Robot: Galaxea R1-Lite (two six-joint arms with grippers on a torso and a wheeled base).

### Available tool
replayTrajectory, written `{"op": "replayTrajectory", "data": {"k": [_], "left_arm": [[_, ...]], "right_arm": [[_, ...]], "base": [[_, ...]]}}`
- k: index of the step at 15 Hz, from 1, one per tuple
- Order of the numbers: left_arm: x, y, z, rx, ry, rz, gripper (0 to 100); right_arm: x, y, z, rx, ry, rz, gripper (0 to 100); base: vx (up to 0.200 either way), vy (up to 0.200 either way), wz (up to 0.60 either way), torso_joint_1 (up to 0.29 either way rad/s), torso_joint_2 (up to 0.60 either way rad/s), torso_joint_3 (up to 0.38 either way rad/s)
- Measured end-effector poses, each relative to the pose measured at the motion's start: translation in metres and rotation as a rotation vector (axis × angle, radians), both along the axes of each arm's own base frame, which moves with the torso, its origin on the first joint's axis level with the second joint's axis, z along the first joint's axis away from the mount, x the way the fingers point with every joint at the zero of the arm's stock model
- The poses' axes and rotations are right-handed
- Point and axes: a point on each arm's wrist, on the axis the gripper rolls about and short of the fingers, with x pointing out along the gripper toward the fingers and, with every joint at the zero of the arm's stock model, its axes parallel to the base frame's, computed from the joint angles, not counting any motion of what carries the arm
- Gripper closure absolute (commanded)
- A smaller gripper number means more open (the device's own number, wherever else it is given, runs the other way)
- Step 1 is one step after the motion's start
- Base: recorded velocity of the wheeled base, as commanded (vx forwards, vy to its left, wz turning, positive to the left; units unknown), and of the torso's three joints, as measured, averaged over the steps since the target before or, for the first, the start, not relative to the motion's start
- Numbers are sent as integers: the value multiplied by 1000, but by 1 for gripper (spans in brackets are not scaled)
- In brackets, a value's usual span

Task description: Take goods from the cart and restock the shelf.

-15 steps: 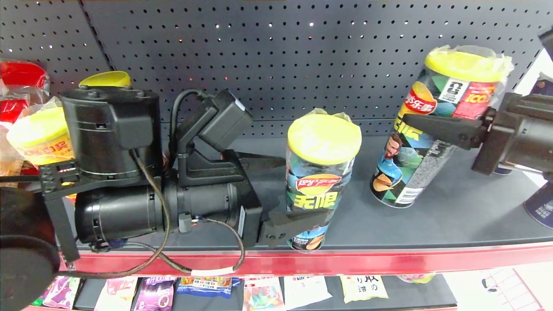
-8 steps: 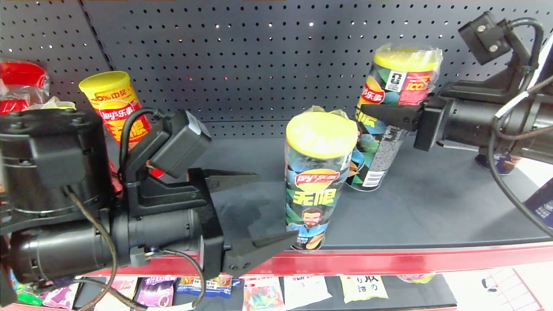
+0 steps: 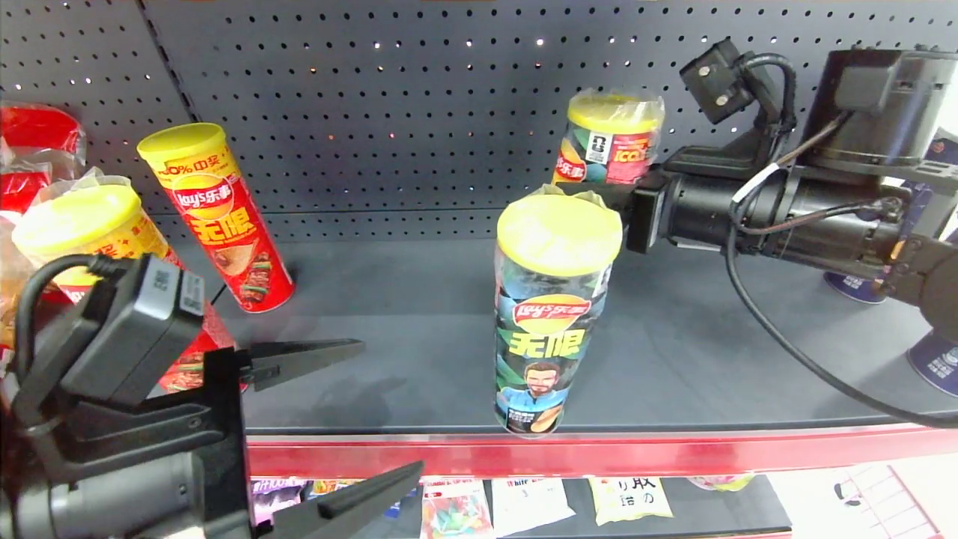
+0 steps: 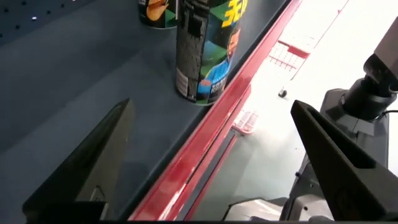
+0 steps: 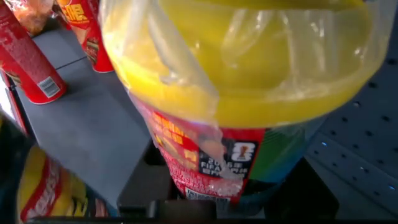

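Note:
A chip can (image 3: 552, 314) with a yellow lid stands upright at the shelf's front edge; it also appears in the left wrist view (image 4: 205, 50). My left gripper (image 3: 393, 406) is open, low and to the left of that can, clear of it, its fingertips (image 4: 127, 106) spread wide. A second chip can (image 3: 610, 138), plastic-wrapped with a yellow lid, is near the pegboard behind the first. My right gripper (image 3: 599, 187) is shut on it, seen close in the right wrist view (image 5: 249, 81). The front can hides its base.
Two red chip cans (image 3: 217, 217) (image 3: 82, 232) stand at the left of the dark shelf (image 3: 419, 314). Blue goods (image 3: 935, 359) sit at the right end. The shelf has a red front lip (image 3: 673, 449), with snack bags (image 3: 524, 501) on the level below.
My left gripper has drawn back from the front can, down to the left. The right arm has carried the second can leftward and toward the pegboard.

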Motion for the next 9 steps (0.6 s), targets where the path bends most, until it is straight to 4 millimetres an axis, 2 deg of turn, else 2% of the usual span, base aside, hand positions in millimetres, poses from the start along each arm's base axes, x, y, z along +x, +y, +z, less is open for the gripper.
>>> {"op": "replayTrajectory", "data": {"k": [4,9], "left_arm": [[-20,17,-5,-7,-13,15,0],[-27,24,-1,-31,-42,18,0]], "right_arm": [[10,12,-13,-19,32,15,100],[10,24,-19,-28,48,42,100]], "base": [[0,0,0,0,0,0],[0,0,0,0,0,0]]}}
